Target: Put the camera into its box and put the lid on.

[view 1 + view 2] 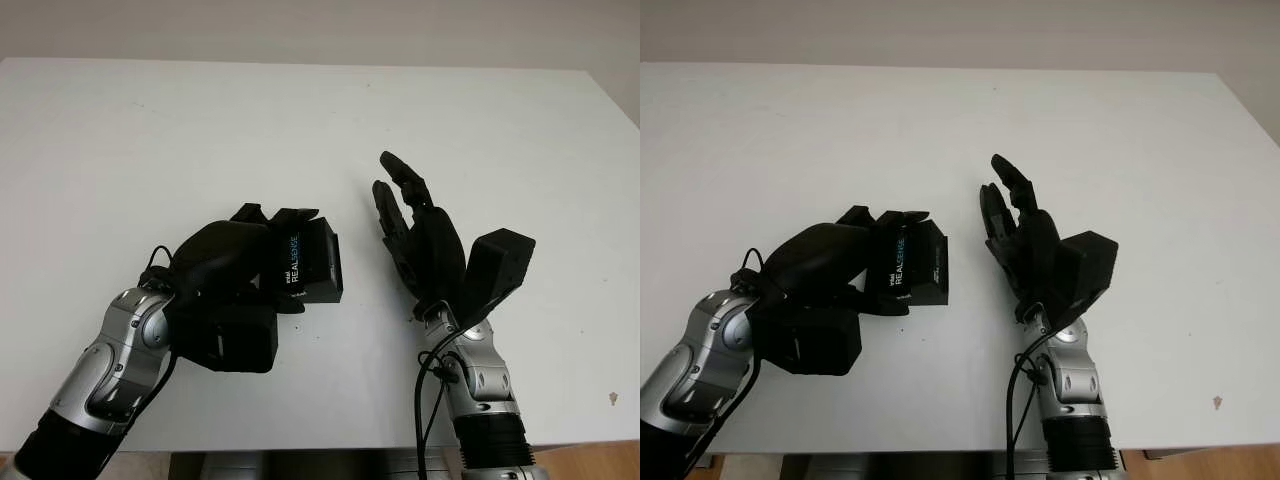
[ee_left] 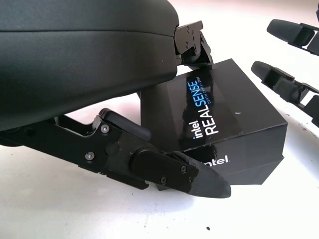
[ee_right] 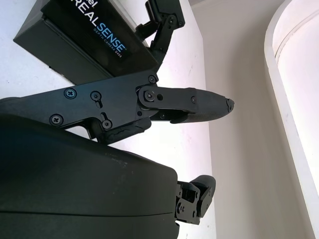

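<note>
a white table [image 1: 150,130] stands before a pale wall [image 1: 320,25], with wooden floor [image 1: 600,465] below.

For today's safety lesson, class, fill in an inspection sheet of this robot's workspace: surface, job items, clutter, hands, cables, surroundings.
Surface: white table, bare apart from a few small dark specks.
Job's things: black box marked RealSense, lid on, tilted on the table. Camera: nothing seen.
Clutter: nothing seen.
Hands: left hand closing on the box; right hand open, just right of the box, apart from it.
Cables: black cable along the right forearm; another by the left wrist.
Surroundings: pale wall behind the table, wood floor at the bottom right corner.
</note>
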Controlling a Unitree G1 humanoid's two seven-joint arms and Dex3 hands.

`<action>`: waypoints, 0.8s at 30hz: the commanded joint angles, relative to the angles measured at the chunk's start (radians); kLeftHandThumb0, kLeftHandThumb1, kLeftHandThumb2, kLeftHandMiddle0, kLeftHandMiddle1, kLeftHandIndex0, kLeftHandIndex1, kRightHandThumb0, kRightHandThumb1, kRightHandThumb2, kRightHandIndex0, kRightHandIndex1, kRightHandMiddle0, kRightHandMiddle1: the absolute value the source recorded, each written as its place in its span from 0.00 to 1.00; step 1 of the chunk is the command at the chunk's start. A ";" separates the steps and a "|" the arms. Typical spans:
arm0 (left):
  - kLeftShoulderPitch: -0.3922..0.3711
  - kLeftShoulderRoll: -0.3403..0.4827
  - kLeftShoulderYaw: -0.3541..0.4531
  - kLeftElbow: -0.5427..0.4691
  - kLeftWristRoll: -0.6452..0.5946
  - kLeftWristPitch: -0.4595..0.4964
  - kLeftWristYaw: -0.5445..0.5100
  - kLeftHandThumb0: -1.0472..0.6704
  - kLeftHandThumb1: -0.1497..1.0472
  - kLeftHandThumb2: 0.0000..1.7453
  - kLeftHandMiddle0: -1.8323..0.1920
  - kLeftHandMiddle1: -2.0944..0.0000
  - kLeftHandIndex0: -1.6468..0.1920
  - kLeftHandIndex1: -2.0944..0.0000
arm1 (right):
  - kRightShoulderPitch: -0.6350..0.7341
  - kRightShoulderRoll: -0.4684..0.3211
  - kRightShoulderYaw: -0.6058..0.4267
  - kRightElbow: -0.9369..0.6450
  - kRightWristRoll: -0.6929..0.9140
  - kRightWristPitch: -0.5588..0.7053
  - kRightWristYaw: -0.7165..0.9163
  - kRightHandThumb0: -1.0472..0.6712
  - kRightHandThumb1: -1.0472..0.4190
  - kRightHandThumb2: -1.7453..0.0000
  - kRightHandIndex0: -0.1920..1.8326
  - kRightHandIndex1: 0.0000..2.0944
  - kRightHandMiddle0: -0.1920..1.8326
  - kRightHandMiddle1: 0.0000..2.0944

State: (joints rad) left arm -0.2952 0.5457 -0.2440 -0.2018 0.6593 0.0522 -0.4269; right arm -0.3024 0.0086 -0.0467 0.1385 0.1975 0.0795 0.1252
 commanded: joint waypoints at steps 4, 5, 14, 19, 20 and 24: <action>-0.017 -0.028 0.008 0.016 -0.058 0.020 -0.020 0.28 1.00 0.21 0.87 0.01 0.98 0.07 | 0.004 0.004 0.000 -0.025 0.002 0.006 0.001 0.27 0.00 0.77 0.13 0.03 0.03 0.28; -0.018 -0.034 0.012 0.017 -0.072 0.026 -0.022 0.29 1.00 0.21 0.86 0.00 0.98 0.04 | 0.004 0.004 0.000 -0.022 0.001 0.000 0.002 0.27 0.00 0.77 0.13 0.03 0.03 0.28; -0.031 -0.045 0.016 0.033 -0.096 0.032 -0.007 0.31 1.00 0.23 0.79 0.00 0.95 0.00 | 0.001 0.002 0.000 -0.016 0.000 -0.002 0.007 0.26 0.00 0.77 0.13 0.03 0.03 0.27; -0.045 -0.047 0.026 0.038 -0.122 0.022 -0.002 0.32 1.00 0.21 0.78 0.00 0.96 0.00 | 0.001 0.003 0.002 -0.020 -0.005 0.003 0.001 0.26 0.00 0.77 0.13 0.03 0.04 0.28; -0.051 -0.048 0.034 0.032 -0.137 0.028 -0.009 0.31 1.00 0.22 0.78 0.00 0.96 0.00 | 0.001 0.003 0.003 -0.021 -0.006 0.005 0.000 0.26 0.00 0.77 0.13 0.03 0.04 0.28; -0.093 -0.033 0.073 -0.025 -0.188 0.066 -0.054 0.32 1.00 0.23 0.83 0.00 1.00 0.00 | 0.002 0.006 0.002 -0.028 -0.002 0.015 -0.003 0.25 0.00 0.78 0.13 0.03 0.04 0.31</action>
State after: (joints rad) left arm -0.3483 0.5123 -0.1857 -0.1838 0.4905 0.1155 -0.4685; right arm -0.3023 0.0099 -0.0462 0.1380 0.1953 0.0883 0.1248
